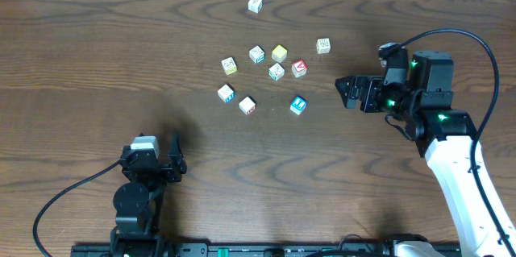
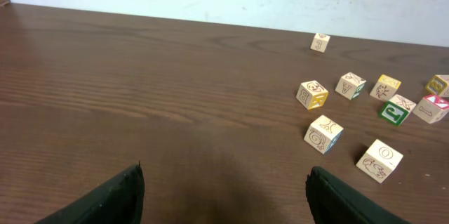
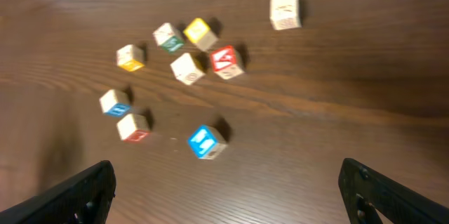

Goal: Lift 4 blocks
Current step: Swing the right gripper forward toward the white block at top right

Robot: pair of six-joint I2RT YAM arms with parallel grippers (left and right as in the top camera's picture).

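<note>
We see the blocks scattered in the upper middle of the overhead frame, each lying apart from its neighbours on the table. The right gripper sits at the right of that frame, jaws spread wide and empty, fingertips pointing left toward the blocks. Nearest to it is the blue-faced block, to the left of the fingertips and slightly lower in the frame. In the right wrist view this block lies in the lower middle, just above the gap between the fingers. The left gripper, also spread wide and holding nothing, rests in the lower left, well apart from the blocks, which sit toward the right edge of its wrist view. We judge the right arm the nearer one, so the coming reach runs leftward from it. The cubes have no long axis. What counts is squaring the jaws to a block's flat sides.
</note>
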